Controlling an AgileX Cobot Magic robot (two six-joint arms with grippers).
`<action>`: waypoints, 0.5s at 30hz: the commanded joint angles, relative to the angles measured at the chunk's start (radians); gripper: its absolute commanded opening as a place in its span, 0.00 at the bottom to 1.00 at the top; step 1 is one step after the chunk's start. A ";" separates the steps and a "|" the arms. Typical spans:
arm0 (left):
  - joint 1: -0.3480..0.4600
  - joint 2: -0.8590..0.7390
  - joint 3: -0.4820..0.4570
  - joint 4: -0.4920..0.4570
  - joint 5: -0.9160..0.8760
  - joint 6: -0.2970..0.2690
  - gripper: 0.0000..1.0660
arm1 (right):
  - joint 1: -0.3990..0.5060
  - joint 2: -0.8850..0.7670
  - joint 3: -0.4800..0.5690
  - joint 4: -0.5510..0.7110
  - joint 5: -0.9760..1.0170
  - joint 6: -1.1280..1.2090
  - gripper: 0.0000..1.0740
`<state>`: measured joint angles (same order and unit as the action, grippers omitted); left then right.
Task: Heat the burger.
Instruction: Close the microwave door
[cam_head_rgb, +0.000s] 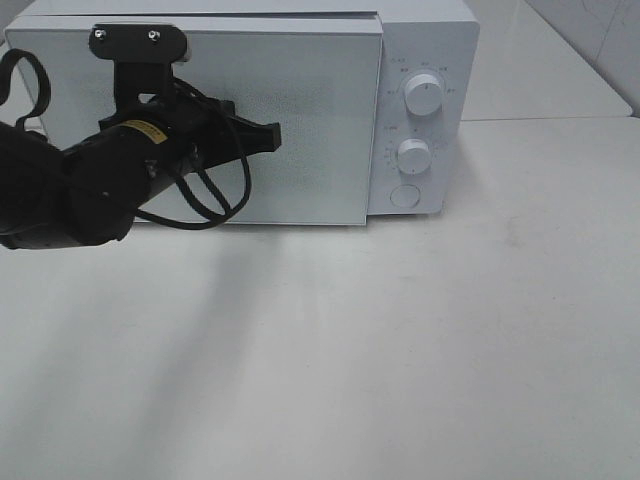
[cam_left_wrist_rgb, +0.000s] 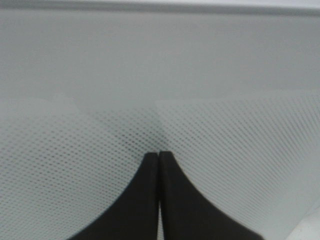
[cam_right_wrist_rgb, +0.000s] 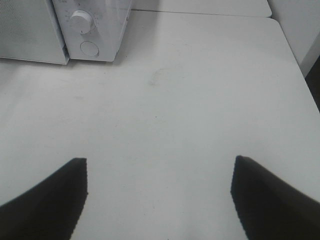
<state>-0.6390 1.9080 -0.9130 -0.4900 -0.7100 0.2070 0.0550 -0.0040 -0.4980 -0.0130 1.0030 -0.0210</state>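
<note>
While your left gripper (cam_left_wrist_rgb: 159, 155) sits clenched at the slightly open microwave door (cam_head_rgb: 310, 120), your right gripper (cam_right_wrist_rgb: 160, 161) hangs released over the table (cam_right_wrist_rgb: 200, 100); where the burger is, you cannot tell.

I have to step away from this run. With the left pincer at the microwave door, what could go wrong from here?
1. The shut left pincer points into the microwave door; a harder push might slide the microwave back on the smooth table.
2. The burger is not in view, so the microwave could end up running empty.
3. The open right pincer may slip on the smooth round upper knob.
</note>
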 joint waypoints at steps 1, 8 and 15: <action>0.015 0.023 -0.075 -0.063 -0.038 0.033 0.00 | -0.008 -0.027 0.002 0.000 -0.006 0.008 0.71; 0.015 0.062 -0.160 -0.126 -0.027 0.105 0.00 | -0.008 -0.027 0.002 0.000 -0.006 0.008 0.71; 0.011 0.079 -0.228 -0.154 0.071 0.133 0.00 | -0.008 -0.027 0.002 0.000 -0.006 0.008 0.71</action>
<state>-0.6630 1.9890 -1.0940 -0.5880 -0.4910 0.3350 0.0540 -0.0040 -0.4980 -0.0130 1.0030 -0.0210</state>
